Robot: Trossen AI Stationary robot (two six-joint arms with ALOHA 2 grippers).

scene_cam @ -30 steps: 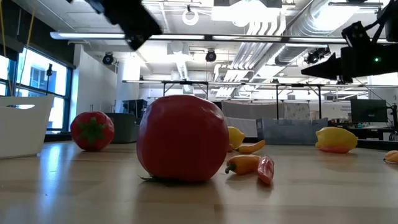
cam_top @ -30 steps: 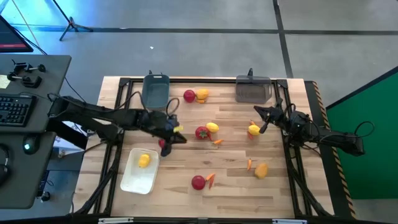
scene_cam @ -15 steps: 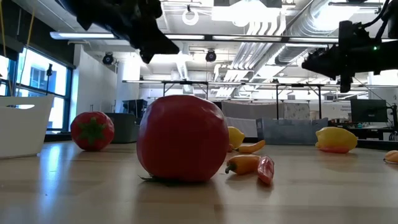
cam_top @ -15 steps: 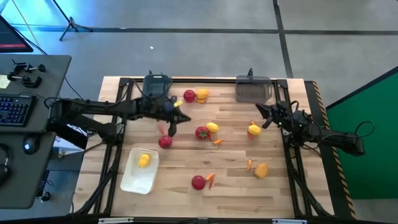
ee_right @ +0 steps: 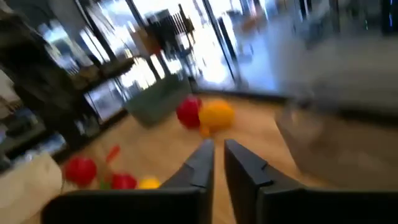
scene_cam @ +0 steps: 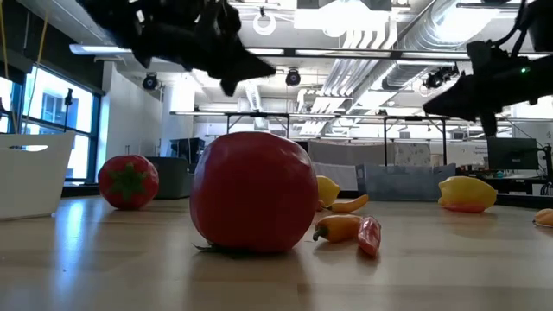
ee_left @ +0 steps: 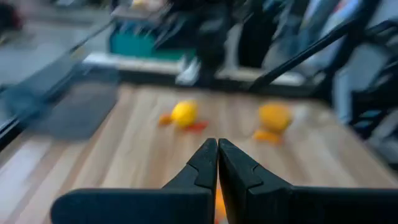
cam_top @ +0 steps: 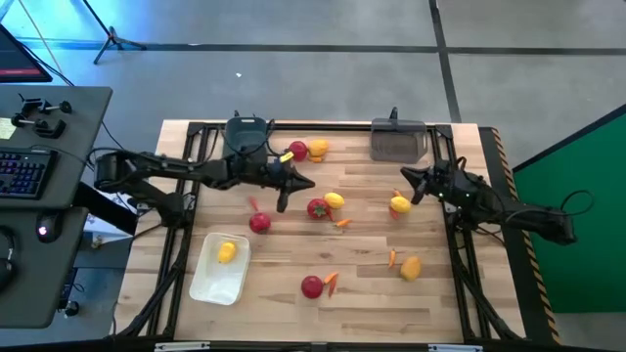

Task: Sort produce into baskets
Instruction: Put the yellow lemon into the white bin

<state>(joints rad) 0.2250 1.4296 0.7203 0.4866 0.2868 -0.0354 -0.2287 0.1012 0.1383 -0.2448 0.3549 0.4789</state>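
Note:
Toy produce lies across the wooden table: tomatoes (cam_top: 297,150), (cam_top: 318,208), (cam_top: 259,223), (cam_top: 311,286), lemons (cam_top: 318,149), (cam_top: 335,200), (cam_top: 399,203), (cam_top: 411,266), and small pepper pieces (cam_top: 340,223), (cam_top: 392,258). One lemon (cam_top: 227,252) lies in the white tray (cam_top: 202,279). The blue-grey bin (cam_top: 245,145) and the smoky grey bin (cam_top: 396,143) stand at the far edge. My left gripper (cam_top: 305,183) is shut and empty in the air (ee_left: 217,152), left of the middle tomato. My right gripper (cam_top: 405,179) hovers by the right lemon, its fingers a narrow gap apart (ee_right: 217,155).
A black frame (cam_top: 323,126) runs round the table's edges. A small red piece (cam_top: 252,203) lies just beyond the left tomato. A desk with a keyboard (cam_top: 24,171) stands off the table's left side. Bare wood shows between the tray and the near tomato.
My left gripper has stayed high and gone from beside the left tomato near the tray toward the far edge and then the table's right, turning to point toward the right side. The produce has stayed where it was. My right gripper has hardly moved.

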